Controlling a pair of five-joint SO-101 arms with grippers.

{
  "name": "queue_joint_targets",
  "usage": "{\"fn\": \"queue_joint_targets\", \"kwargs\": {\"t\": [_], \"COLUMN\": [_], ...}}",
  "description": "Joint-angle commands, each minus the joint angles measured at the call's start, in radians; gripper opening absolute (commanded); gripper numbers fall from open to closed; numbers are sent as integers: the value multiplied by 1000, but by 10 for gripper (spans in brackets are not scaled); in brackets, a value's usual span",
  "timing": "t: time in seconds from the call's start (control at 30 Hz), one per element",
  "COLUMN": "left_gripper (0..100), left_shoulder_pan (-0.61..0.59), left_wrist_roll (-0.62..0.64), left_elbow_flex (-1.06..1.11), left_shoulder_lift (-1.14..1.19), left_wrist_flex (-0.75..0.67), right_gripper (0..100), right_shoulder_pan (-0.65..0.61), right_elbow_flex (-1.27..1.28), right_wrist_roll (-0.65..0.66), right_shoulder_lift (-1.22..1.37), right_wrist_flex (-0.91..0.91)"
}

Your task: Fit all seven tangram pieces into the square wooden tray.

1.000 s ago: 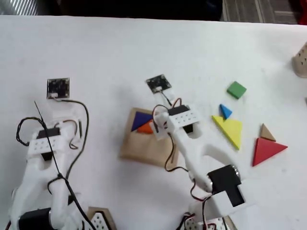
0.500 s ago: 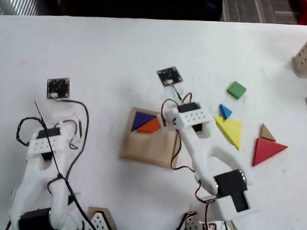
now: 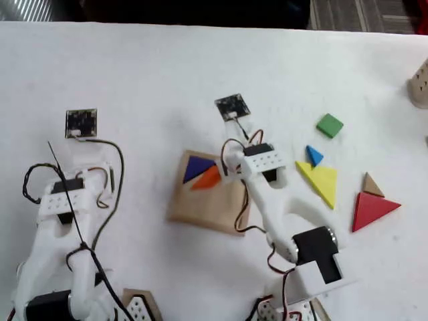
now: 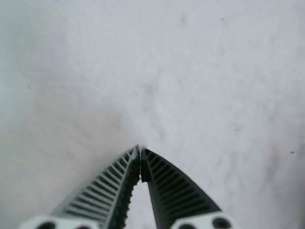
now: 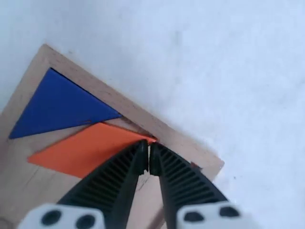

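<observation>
the square wooden tray [image 3: 207, 204] is lying slightly turned near the middle of the white table [image 3: 167, 80]. a large blue triangle [image 3: 196, 167] is sitting in its far corner, and an orange piece [image 3: 208, 177] is lying flat alongside it. the other five pieces are lying loose on the table on the right arm's side, apart from the tray: a green square [image 3: 330, 125], a small blue triangle [image 3: 313, 155] touching a yellow triangle [image 3: 321, 180], and a tan triangle [image 3: 372, 185] just beside a red triangle [image 3: 371, 208].

the right arm [image 3: 267, 167] is stretching forward over the tray's far-right corner. the left arm [image 3: 63, 200] is lying over bare table, well apart from the tray.

the right wrist view is giving what the high view is hiding under the arm: the right gripper [image 5: 147, 149] is pinched tip to tip, gripping nothing, over the orange piece's [image 5: 86, 145] corner by the tray rim [image 5: 157, 126]. the left gripper [image 4: 140, 153] is likewise closed and empty.
</observation>
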Motion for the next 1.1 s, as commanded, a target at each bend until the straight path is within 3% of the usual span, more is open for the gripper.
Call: {"fn": "queue_joint_targets", "kwargs": {"t": [0.0,0.13,0.43,0.63,1.07], "left_gripper": [23,23,23,23,23], "left_shoulder_pan": [-4,-4,-4,-2,-4], "left_wrist_roll": [8,8,8,8,8], "left_elbow_flex": [-21,-21,-21,-21,-21], "left_shoulder_lift": [-2,-2,-2,-2,-2], "left_wrist_flex": [-21,-21,-23,-23,-23], "right_gripper": [17,17,17,17,17], "right_shoulder_pan": [-96,-147,-13,-51,-229], "right_elbow_flex": [-34,-38,-34,-2,5], "right_wrist_roll": [2,2,-8,-2,0], "right_shoulder_lift": [-13,-15,-157,-59,-45], "right_wrist_flex": [68,119,116,-27,62]}}
